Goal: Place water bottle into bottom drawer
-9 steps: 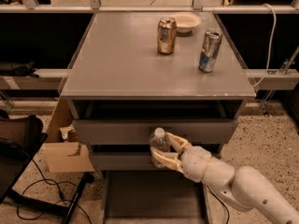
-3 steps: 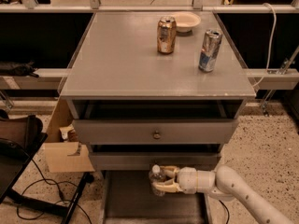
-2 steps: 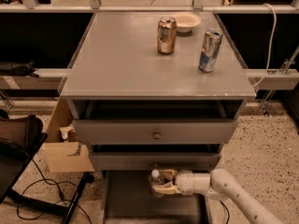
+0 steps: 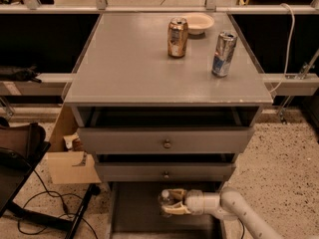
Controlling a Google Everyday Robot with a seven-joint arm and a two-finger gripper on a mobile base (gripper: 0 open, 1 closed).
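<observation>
Far to the left of our gripper [image 4: 172,203] we saw a cardboard box [image 4: 70,166] on the floor. The gripper hung low inside the open bottom drawer [image 4: 135,212], and its fingers were closed around the water bottle [image 4: 165,197], which sat between them. High above the gripper, on the cabinet top [image 4: 129,59], stood a gold can [image 4: 177,37], a bowl [image 4: 198,23] and a blue-silver can [image 4: 224,54].
</observation>
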